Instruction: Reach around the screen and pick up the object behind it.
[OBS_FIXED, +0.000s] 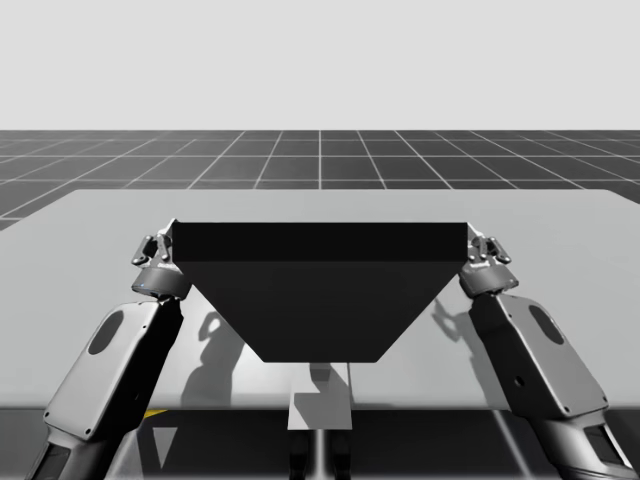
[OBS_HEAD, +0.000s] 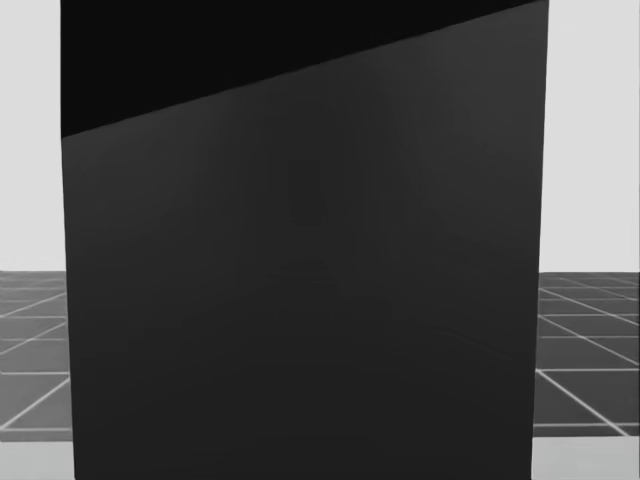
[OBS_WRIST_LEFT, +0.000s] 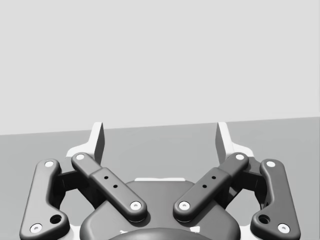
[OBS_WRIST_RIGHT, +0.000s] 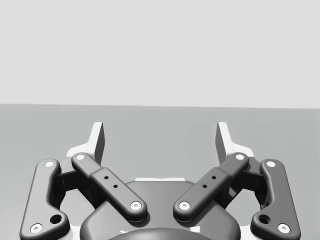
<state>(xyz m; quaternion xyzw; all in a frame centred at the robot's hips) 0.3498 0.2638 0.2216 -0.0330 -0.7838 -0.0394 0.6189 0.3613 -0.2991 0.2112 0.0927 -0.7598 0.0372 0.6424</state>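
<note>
My left pincer (OBS_WRIST_LEFT: 160, 139) and right pincer (OBS_WRIST_RIGHT: 160, 139) are gaping empty, flanking the screen (OBS_FIXED: 320, 285) on the counter (OBS_FIXED: 90, 220). The object is lying hidden behind it; reaching blind, I am risking clipping the screen or toppling the object.

A plain grey counter (OBS_FIXED: 560, 230) stretches wide, flat and matte, with soft dark shadows on its near part. Beyond its far edge, a dark floor (OBS_FIXED: 320, 155) ruled with a pale grid runs to a level horizon. Above that sits a pale grey backdrop (OBS_FIXED: 320, 60), evenly lit.
</note>
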